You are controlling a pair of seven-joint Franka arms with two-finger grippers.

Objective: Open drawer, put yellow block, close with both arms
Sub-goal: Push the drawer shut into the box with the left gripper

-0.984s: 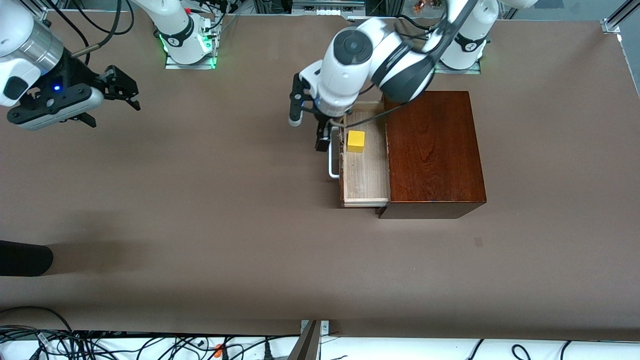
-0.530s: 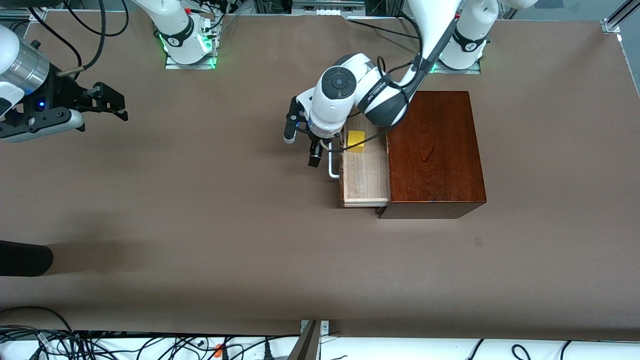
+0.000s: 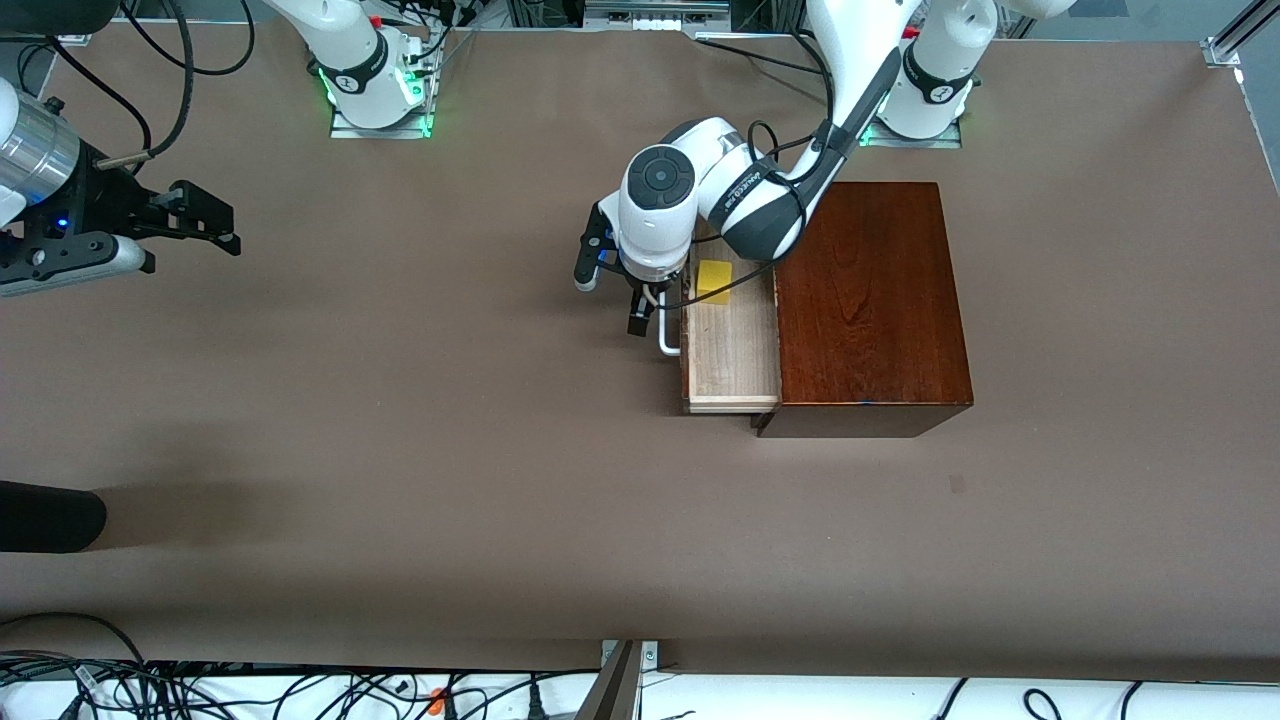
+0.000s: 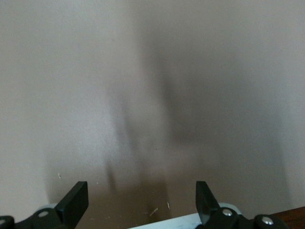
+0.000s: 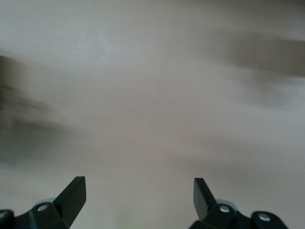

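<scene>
2 changes are noted: the left gripper (image 3: 640,318), jaws spread and empty, is lowered beside the drawer (image 3: 731,350) handle (image 3: 666,340), while the right gripper (image 3: 205,222), equally spread, is withdrawn; the yellow block (image 3: 713,281) is stowed, so closing is judged next.

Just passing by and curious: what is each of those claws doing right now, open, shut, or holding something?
Left gripper: open, holding nothing, by the drawer's handle.
Right gripper: open, empty, over bare table at the right arm's end.

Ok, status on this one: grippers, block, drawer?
Left gripper open, by the white handle. Right gripper open, waiting at its table end. Yellow block in the open drawer. Nothing blocking.
</scene>
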